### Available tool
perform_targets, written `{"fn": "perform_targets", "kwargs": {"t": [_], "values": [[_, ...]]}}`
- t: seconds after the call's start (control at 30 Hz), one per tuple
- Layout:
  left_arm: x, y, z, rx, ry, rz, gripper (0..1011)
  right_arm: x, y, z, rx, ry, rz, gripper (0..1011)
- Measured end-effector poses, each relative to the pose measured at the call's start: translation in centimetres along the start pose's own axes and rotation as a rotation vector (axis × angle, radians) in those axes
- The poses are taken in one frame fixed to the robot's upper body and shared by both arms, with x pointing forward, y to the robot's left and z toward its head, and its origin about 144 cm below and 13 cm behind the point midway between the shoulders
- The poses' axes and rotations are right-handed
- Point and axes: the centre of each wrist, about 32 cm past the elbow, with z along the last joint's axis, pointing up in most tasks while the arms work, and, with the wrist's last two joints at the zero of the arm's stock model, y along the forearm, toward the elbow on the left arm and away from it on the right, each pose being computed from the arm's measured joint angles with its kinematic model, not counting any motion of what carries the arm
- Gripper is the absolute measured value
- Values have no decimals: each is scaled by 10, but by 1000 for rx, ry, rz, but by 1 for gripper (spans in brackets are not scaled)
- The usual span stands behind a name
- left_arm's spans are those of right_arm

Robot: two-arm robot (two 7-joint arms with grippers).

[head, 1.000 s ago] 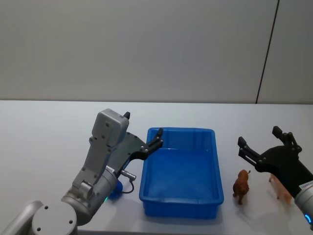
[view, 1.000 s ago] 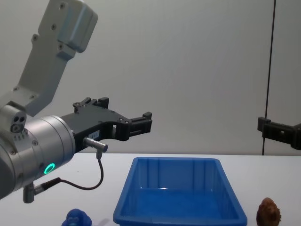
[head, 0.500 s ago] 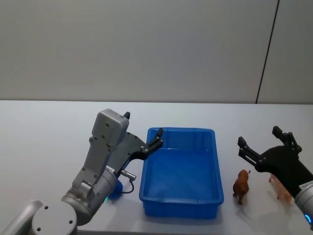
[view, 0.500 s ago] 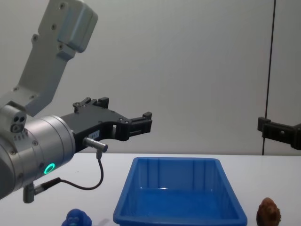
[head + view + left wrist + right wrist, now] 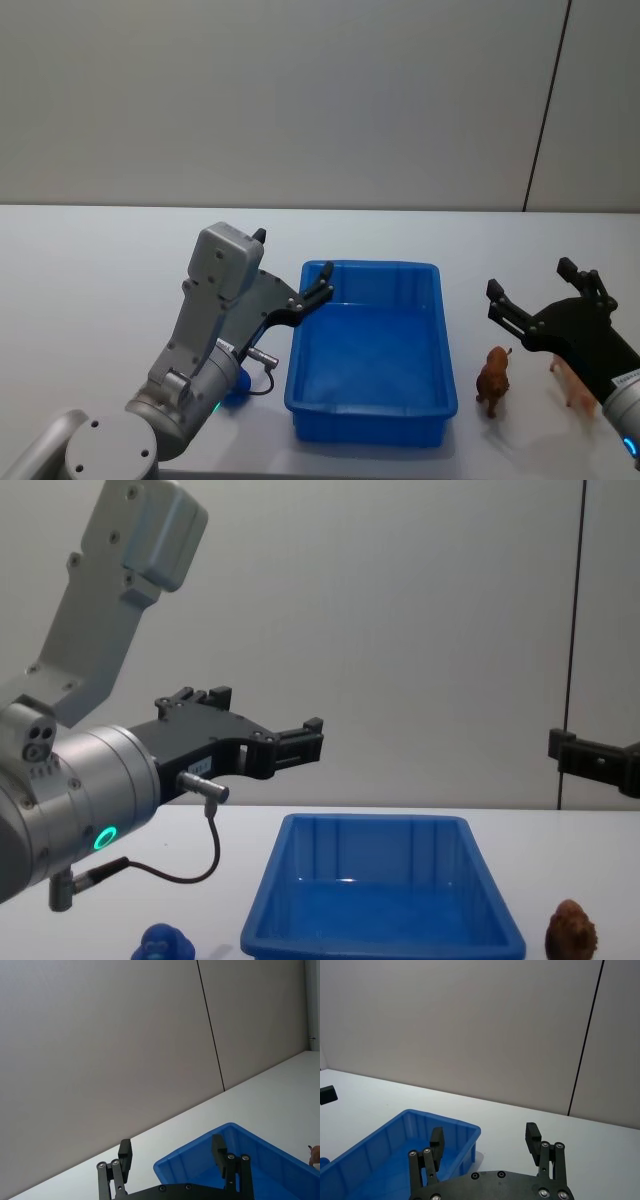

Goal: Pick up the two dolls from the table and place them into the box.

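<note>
Pickup not yet begun: your right gripper [image 5: 530, 278] hangs wide open, empty, above the brown doll [image 5: 492, 378]; left gripper [image 5: 292, 254] likewise, beside the box [image 5: 370, 265]. Lower right, then close.

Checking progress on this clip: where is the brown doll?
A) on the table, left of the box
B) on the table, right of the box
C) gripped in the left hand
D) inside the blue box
B: the brown doll stands on the table just right of the box, by the open right hand.
</note>
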Motion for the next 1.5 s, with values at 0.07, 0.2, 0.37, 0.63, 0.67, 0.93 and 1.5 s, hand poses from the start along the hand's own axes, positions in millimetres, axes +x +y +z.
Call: {"fn": "perform_targets", "kwargs": {"t": [0.07, 0.2, 0.37, 0.63, 0.67, 0.93, 1.5], "values": [[0, 0, 0, 0, 0, 0, 1001, 0, 0, 0, 0, 0, -3, 1001], [0, 0, 0, 0, 0, 0, 1001, 3, -1, 0, -5, -6, -18, 1001], [0, 0, 0, 0, 0, 0, 1001, 7, -2, -1, -22, -19, -42, 1001], [0, 0, 0, 0, 0, 0, 1001, 16, -7, -4, -67, -47, -86, 1001], [0, 0, 0, 0, 0, 0, 1001, 18, -8, -5, -78, -52, -94, 1001], [0, 0, 0, 0, 0, 0, 1001, 26, -12, -10, -142, -69, -127, 1001], [0, 0, 0, 0, 0, 0, 1001, 34, -15, -28, -302, -83, -166, 1001]]}}
